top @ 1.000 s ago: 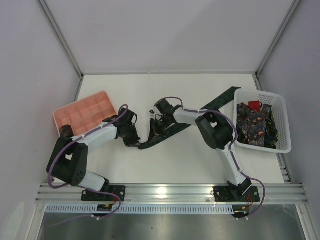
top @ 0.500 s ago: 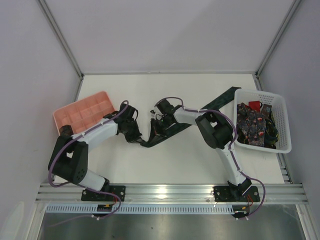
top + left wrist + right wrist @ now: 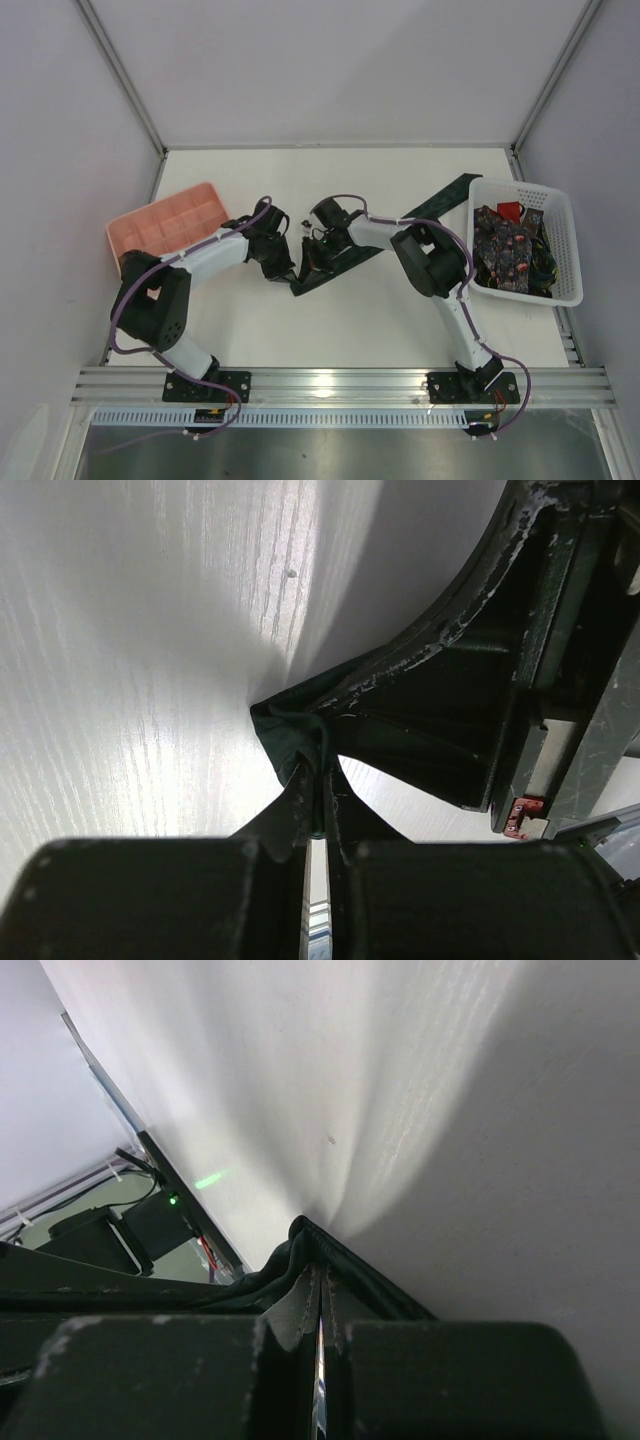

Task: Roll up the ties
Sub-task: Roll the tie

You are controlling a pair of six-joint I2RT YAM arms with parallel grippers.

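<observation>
Green tie (image 3: 443, 196) diagonal across mid table (image 3: 380, 320). Far-right end just beside basket (image 3: 562, 240), near-left end bunched between the two grippers. Left gripper (image 3: 320, 776) clamped on the tie's near-left tip, fabric pinched into a fold between its fingers. Right gripper (image 3: 320, 1276) just right of it, jaws together on a raised ridge of the same tie. Both grippers close, tie short and slack between. More ties heaped in basket at right: floral tie (image 3: 505, 250), red tie (image 3: 508, 211) at far side. Pink tray (image 3: 160, 222) at left, well apart from tie.
</observation>
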